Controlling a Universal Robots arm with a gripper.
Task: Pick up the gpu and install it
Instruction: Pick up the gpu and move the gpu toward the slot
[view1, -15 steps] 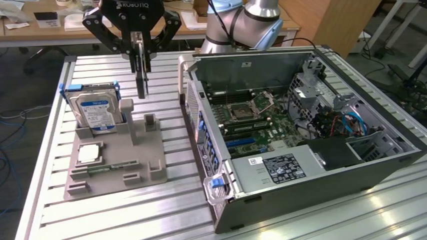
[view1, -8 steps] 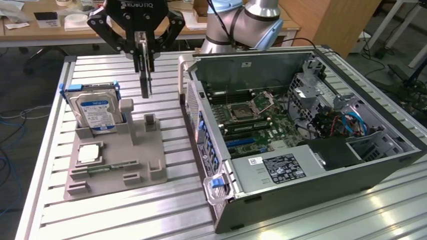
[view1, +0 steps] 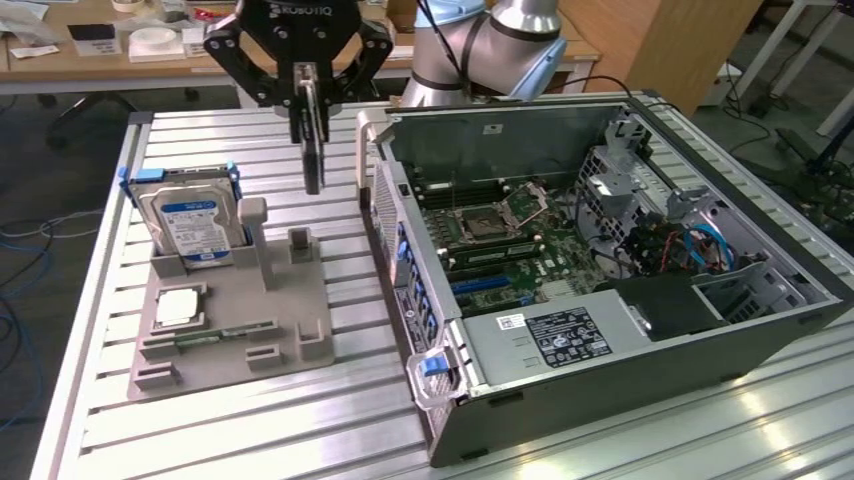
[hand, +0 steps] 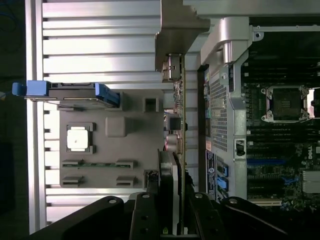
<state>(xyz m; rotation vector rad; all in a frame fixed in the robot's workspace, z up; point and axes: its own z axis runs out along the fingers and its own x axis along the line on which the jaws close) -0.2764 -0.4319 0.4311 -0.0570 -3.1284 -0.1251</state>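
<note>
The black gripper (view1: 310, 105) carries the white brand name ROBOTIQ across its body. A blue-and-white label covers the face of the hard drive (view1: 194, 215), and a white-edged label sits on the power supply (view1: 561, 335), but the print on both is too small to read. The gripper hangs over a slatted aluminium table (view1: 200, 430), and its fingers (hand: 145, 220) are pressed in from both sides on the gpu (view1: 314, 165), pinching the thin dark card by its upper end. The card hangs upright and edge-on, clear of the table. It is above the back part of a grey moulded fixture (view1: 287, 300) and just to the exterior view's left of the open computer case (view1: 641, 390). In the wrist view, the card runs as a narrow strip between the fixture and the case's perforated rear wall, touching neither. The fixture holds the hard drive upright in blue side rails, a square silver processor chip (view1: 178, 308) lying flat, and a slim green RAM stick (view1: 214, 335) in a low slot. Inside the case lie the motherboard (view1: 534, 260) with its bare processor socket and a bundle of blue cables (view1: 705, 245). The case's rear wall stands between the card and the motherboard.
</note>
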